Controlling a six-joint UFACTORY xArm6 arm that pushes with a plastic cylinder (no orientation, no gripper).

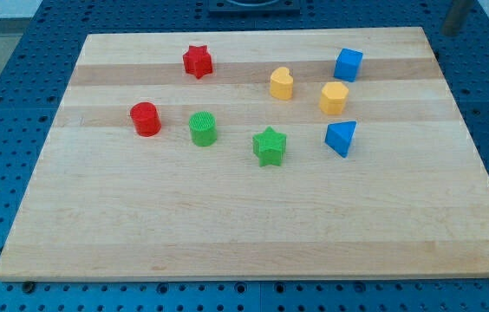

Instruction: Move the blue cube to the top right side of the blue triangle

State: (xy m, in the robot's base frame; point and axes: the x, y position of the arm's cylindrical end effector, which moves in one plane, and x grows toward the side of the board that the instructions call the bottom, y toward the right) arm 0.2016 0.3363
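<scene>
The blue cube (348, 64) sits near the board's top right. The blue triangle (341, 138) lies below it, towards the view's bottom. A yellow hexagon block (334, 98) stands between the two, so the cube is straight above the triangle, with a gap. My rod shows as a dark blurred bar at the view's top right corner, off the board. My tip (450, 32) is well to the right of and above the blue cube, touching no block.
A yellow heart block (282, 83) lies left of the hexagon. A red star (198, 61), a red cylinder (145, 119), a green cylinder (202, 128) and a green star (269, 146) lie further left. The wooden board (244, 225) rests on a blue perforated table.
</scene>
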